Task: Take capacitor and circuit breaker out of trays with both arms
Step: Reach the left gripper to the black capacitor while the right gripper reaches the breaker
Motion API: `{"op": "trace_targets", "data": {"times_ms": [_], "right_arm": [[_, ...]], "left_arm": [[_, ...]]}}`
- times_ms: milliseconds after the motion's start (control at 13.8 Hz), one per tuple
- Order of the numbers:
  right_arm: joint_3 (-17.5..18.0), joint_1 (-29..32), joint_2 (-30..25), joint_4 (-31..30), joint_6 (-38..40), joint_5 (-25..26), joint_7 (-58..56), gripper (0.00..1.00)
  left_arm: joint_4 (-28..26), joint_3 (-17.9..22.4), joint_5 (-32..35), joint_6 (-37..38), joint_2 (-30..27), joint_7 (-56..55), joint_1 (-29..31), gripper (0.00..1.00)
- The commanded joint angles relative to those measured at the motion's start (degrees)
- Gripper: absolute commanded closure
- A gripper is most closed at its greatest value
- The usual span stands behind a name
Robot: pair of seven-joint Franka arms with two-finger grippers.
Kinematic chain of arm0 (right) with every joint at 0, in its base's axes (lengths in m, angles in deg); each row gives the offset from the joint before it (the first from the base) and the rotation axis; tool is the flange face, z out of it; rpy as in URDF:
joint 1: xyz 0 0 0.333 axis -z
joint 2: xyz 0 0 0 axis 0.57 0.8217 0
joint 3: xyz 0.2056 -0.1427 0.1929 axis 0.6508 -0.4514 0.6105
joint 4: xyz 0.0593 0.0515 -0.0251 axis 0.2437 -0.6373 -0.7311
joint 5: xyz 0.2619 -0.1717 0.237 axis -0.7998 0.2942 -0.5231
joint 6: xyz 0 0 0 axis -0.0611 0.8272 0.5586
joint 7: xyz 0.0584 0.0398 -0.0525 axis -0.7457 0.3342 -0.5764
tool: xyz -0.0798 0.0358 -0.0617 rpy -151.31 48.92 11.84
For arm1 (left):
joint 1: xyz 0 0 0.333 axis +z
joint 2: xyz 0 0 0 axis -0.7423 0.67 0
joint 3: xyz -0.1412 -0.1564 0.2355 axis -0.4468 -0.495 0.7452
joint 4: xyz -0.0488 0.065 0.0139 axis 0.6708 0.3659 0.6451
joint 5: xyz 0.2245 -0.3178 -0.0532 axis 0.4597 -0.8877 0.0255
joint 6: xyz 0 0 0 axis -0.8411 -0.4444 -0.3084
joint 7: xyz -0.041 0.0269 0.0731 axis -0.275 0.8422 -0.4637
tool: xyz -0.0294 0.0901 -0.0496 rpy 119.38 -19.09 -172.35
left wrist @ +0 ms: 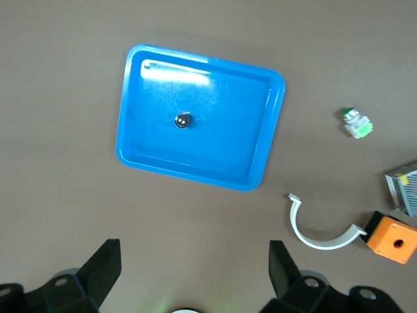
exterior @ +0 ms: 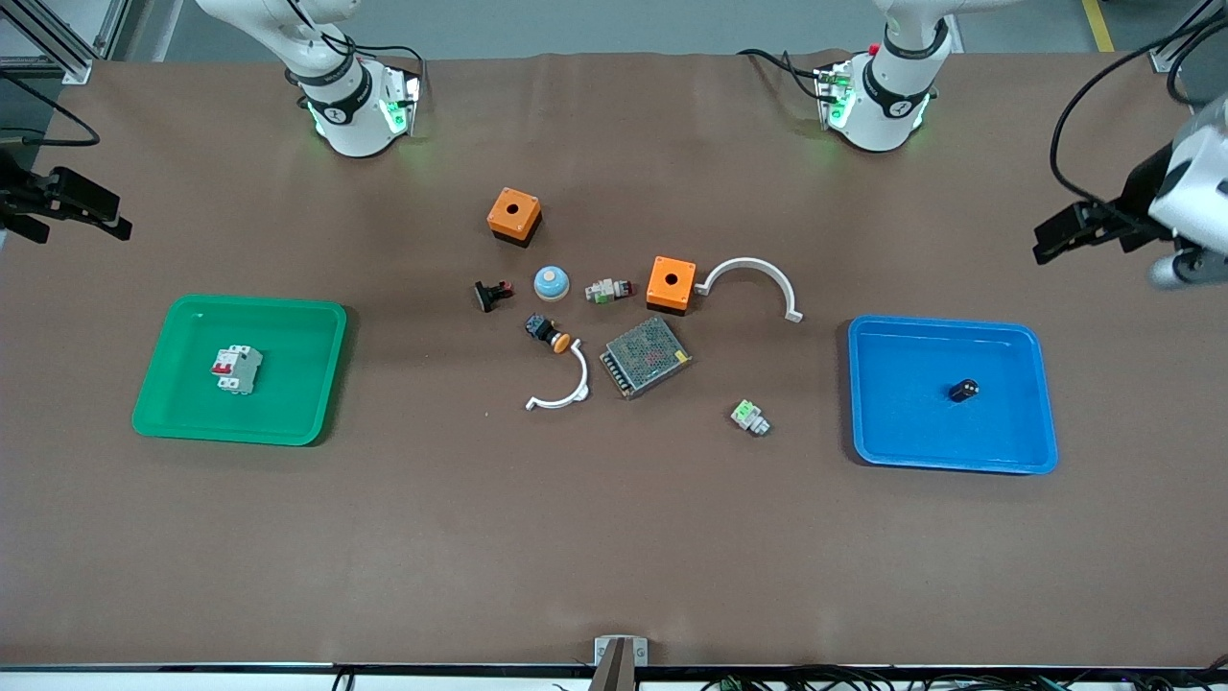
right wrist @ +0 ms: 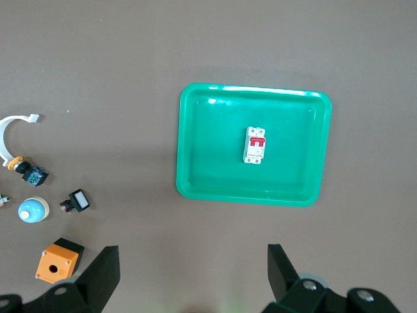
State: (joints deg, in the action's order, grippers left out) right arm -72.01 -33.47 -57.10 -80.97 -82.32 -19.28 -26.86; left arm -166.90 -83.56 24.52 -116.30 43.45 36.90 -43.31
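Note:
The light-grey breaker with red levers lies in the green tray at the right arm's end of the table; it also shows in the right wrist view. The tiny black capacitor lies in the blue tray at the left arm's end; it also shows in the left wrist view. My left gripper is open and empty, up in the air beside the blue tray. My right gripper is open and empty, up in the air beside the green tray.
Between the trays lie two orange boxes, a metal mesh box, two white curved pieces, a blue dome, a black button with orange cap, a black-and-red clip and a white-and-green block.

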Motion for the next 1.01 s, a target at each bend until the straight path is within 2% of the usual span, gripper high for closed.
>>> {"op": "trace_targets", "data": {"times_ms": [0, 217, 289, 434, 579, 724, 941], "right_arm": [[0.24, 0.57, -0.02, 1.04, 0.5, -0.06, 0.03, 0.0], [-0.1, 1.27, 5.5, 2.53, -0.81, 0.11, -0.59, 0.0], [-0.11, 2.14, 8.13, 2.62, -1.78, 0.11, -0.5, 0.0], [-0.19, 2.85, 14.37, 4.02, -3.54, 0.29, -0.59, 0.0], [-0.11, 5.13, 15.36, 2.99, -6.26, 0.11, -0.76, 0.0], [-0.11, 7.59, 15.28, -1.92, -9.86, 0.11, -2.16, 0.0], [-0.11, 10.93, 15.01, -11.32, -19.6, -0.06, -5.42, 0.0]], "left_arm": [[-8.68, -0.15, 0.95, -9.29, -0.14, -0.61, 1.26, 0.0], [-23.36, -0.33, 0.95, -28.78, 0.47, -0.62, 4.69, 0.0], [-25.92, -0.33, 0.95, -33.55, 2.13, -0.7, 4.69, 0.0], [-27.18, -0.32, 1.04, -38.93, 6.43, -0.53, 6.09, 0.0], [-27.27, -0.33, 1.04, -43.33, 11.7, 0.51, 6.97, 0.01], [-27.88, -0.33, 1.04, -46.41, 14.53, 1.05, 8.2, 0.03], [-27.88, -0.24, 1.04, -49.31, 17.7, 1.23, 8.38, 0.08]]}}
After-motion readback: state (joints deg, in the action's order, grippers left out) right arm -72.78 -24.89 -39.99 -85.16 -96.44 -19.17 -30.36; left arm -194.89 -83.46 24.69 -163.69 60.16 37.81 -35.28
